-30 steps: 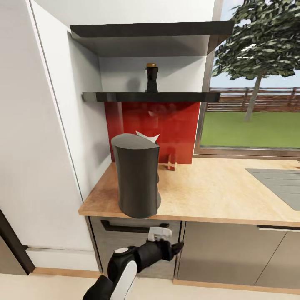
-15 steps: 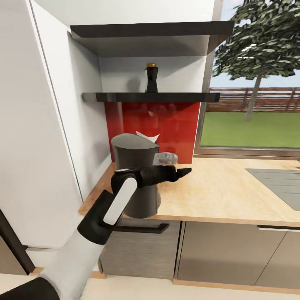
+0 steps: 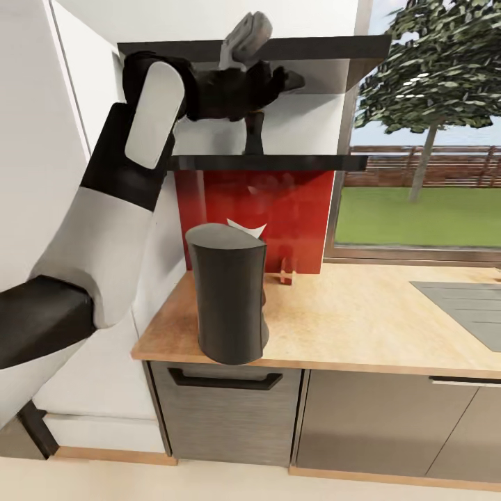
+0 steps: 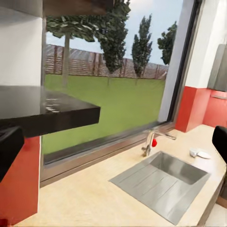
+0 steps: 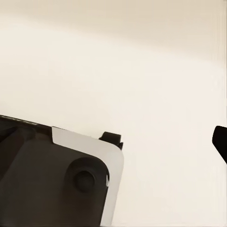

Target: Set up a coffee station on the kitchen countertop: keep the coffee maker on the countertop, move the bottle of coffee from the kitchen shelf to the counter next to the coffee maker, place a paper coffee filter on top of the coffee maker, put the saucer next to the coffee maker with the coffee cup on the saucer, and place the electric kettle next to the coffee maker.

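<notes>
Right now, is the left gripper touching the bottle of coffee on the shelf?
Cannot tell. In the head view the left gripper sits in front of the bottle of coffee, covering its top, so neither contact nor gap shows plainly.

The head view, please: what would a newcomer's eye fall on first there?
Most striking is the left arm, raised high with the left gripper above the black kitchen shelf, in front of the bottle of coffee standing there. Below, the tall dark grey coffee maker stands near the front edge of the wooden countertop, before a red backsplash.
</notes>
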